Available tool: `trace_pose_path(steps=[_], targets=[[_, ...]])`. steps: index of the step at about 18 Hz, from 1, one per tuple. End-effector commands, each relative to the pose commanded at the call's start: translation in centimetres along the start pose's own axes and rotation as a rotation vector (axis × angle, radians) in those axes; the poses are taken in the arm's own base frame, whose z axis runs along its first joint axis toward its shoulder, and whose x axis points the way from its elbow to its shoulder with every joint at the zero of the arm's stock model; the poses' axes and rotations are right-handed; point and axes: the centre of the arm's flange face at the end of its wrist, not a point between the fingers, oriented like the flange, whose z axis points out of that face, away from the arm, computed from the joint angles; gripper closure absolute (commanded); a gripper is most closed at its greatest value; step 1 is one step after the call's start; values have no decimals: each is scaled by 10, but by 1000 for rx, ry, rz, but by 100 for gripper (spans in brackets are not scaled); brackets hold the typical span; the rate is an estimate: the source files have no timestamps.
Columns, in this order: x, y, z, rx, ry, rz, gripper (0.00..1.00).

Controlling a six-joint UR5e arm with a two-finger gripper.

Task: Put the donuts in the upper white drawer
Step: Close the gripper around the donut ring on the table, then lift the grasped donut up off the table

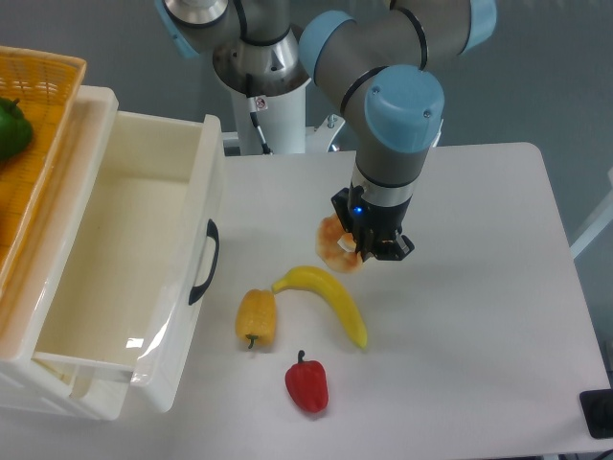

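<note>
My gripper [369, 251] is shut on a golden-orange knotted donut [334, 245] and holds it well above the table, right of the drawer and above the banana's stem end. The upper white drawer [196, 187] stands pulled open at the left, deep and cream-white, with a curved black handle [205, 262] on its front. Its inside looks bare. The pale tan ring donut is not in view.
A banana [330, 300], a yellow pepper [257, 317] and a red pepper [306, 381] lie on the white table in front of the gripper. An orange wicker basket [43, 115] with a green pepper [11, 128] stands at the far left, behind the drawer.
</note>
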Motion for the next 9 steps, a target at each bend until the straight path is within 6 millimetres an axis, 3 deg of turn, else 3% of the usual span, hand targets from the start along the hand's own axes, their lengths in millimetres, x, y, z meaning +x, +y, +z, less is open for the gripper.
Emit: trace_pose_path(steps=[6,9], targets=[[1,-4,-6,16,-7,-1,87],[9,-10,-21,52,-21,-38,88]])
